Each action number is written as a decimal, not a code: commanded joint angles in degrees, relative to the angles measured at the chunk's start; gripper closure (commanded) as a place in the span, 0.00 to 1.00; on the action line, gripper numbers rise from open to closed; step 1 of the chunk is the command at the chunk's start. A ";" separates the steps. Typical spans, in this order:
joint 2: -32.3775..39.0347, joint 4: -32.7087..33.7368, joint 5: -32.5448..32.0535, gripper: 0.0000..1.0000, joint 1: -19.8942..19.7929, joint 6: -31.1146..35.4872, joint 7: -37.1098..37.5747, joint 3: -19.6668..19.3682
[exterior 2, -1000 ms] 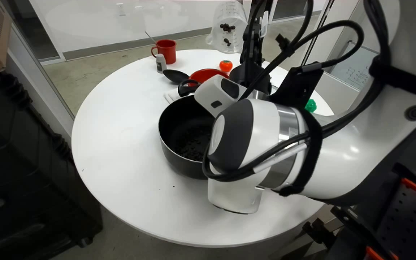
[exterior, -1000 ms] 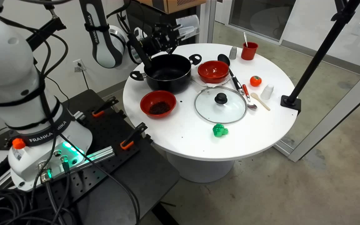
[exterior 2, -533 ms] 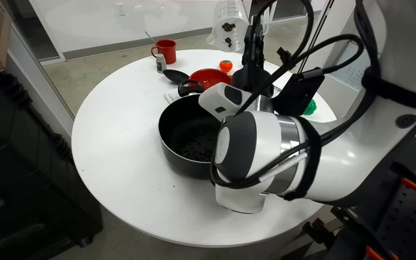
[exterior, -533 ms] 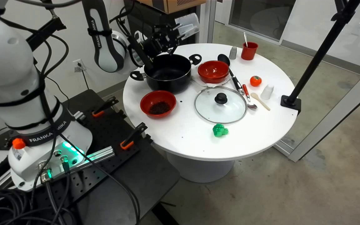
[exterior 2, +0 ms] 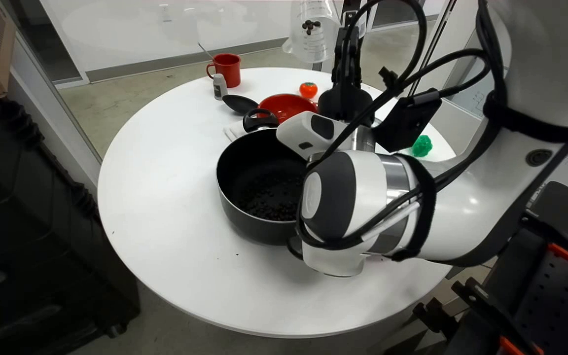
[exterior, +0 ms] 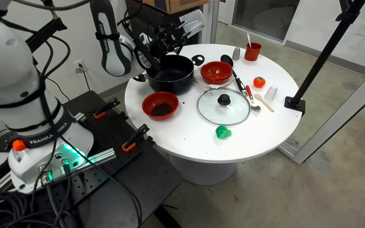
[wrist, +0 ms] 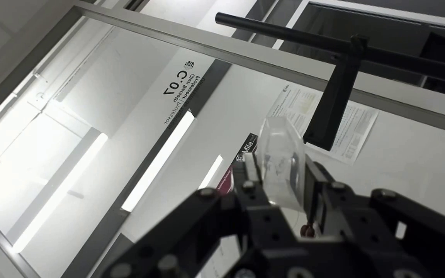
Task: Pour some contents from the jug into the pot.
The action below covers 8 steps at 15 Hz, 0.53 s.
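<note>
- The claw (wrist: pixel 282 172) is closed firmly on the jug (exterior 2: pixel 316 47), gripping what looks like its handle, with no slack on either side that I can see.
- The jug hangs tilted in the air, well above the table (exterior: pixel 173 129) and apart from the pot (exterior 2: pixel 254 231). A few dark bits (exterior 2: pixel 309 27) cling inside; I can't make out which way its mouth points.
- Farther out, the pot stands upright, dark bits scattered across its floor. Its glass lid (exterior: pixel 223 110) lies near it.
- My guess is that most of the pouring is done and the jug is being carried clear. Next it wants levelling and a gentle set-down; if more is wanted, the spout goes back over the pot first.
- Against a second ago, the jug sits a little higher in both exterior views, its bits showing as one clump rather than two. In an exterior view the arm (exterior 2: pixel 331 195) has swung aside, baring more of the pot.
</note>
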 commanded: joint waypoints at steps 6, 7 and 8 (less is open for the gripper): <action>1.42 1.43 -3.07 0.93 -1.12 -2.84 0.59 0.06; 1.23 1.70 -2.45 0.93 -1.41 -2.29 0.44 0.52; 0.96 2.05 -1.58 0.93 -1.77 -1.58 0.17 1.17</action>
